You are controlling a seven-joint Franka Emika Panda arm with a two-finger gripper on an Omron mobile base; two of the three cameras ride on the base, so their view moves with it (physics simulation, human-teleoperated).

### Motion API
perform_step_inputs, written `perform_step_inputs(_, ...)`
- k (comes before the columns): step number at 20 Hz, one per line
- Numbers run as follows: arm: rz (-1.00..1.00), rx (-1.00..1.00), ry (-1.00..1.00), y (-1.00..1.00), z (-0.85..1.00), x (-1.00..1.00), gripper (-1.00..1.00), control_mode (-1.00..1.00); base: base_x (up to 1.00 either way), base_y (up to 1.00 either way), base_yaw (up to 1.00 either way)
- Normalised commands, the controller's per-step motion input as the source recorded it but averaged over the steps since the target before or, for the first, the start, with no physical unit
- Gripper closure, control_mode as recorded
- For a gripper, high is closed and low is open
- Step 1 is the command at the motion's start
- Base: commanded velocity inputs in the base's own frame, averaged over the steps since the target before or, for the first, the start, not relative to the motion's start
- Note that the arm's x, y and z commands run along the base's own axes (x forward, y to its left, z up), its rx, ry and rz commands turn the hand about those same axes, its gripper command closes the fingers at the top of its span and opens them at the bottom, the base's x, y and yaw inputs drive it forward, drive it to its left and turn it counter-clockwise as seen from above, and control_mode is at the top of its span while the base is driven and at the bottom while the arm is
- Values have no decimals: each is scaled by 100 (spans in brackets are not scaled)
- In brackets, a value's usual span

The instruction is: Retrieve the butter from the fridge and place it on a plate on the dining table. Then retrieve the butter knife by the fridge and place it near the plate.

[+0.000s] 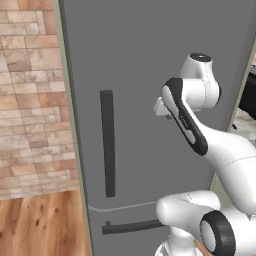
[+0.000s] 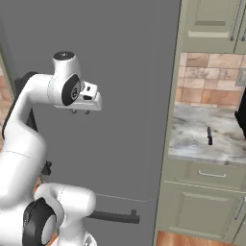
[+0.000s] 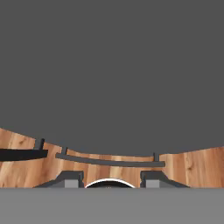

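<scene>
The fridge [image 1: 140, 60] is a tall matte grey unit with its door shut, so the butter is hidden. A long dark vertical handle [image 1: 107, 142] runs down the door. My gripper [image 2: 80, 112] hangs in front of the upper door, pointing down. Its fingertips [image 3: 70, 178] stand apart with nothing between them. Below the gripper, the hand view shows the grey door face [image 3: 112, 65] and the drawer's horizontal handle [image 3: 109, 162]. The butter knife [image 2: 209, 136], small and dark, lies on the marble counter right of the fridge. The plate and dining table are out of view.
A brick wall [image 1: 30, 100] and wood floor [image 1: 40, 225] lie left of the fridge. To its right are a marble counter [image 2: 192, 144], pale green lower cabinets [image 2: 206, 206] and upper cabinets [image 2: 211, 21]. A dark object [image 2: 241, 113] sits at the counter's right edge.
</scene>
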Motion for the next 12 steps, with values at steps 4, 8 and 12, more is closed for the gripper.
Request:
perform_step_inputs(4, 0, -1, -4, 0, -9, -15, -100, -100, 0, 0, 0)
perform_step_inputs(8, 0, 1, -46, -1, -38, -69, -100, -100, 0, 0, 0)
perform_step_inputs(12, -1, 9, -40, 0, -86, -67, -100, -100, 0, 0, 0)
